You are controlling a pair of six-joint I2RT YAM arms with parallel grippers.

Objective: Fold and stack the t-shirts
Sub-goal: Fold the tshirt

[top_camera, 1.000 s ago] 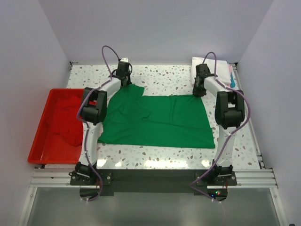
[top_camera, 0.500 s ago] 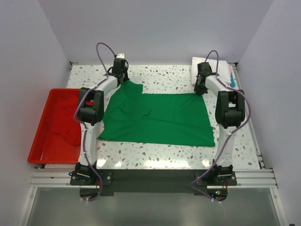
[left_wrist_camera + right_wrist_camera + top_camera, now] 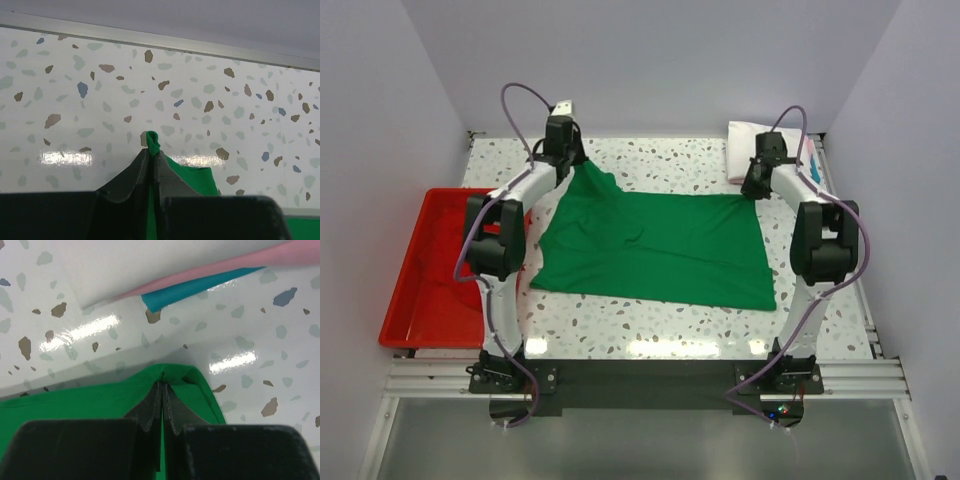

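The green t-shirt (image 3: pixel 650 245) is spread on the speckled worktop (image 3: pixel 670 165), flanked by a red tray (image 3: pixel 400 320) at the left and a stack of folded shirts (image 3: pixel 748 140) at the far right corner. Its far corners are pinched tight in the left hand (image 3: pixel 151 146) and the right hand (image 3: pixel 162 386). In the right wrist view a pink shirt (image 3: pixel 250 262) and a blue shirt (image 3: pixel 200 287) of that stack are seen just beyond the grip.

Off to my left, a red plastic tray (image 3: pixel 400 300) is lying along the left edge of the speckled white table (image 3: pixel 670 160). An aluminium rail (image 3: pixel 640 378) is running along the near edge, with pale walls (image 3: pixel 650 60) standing round three sides.
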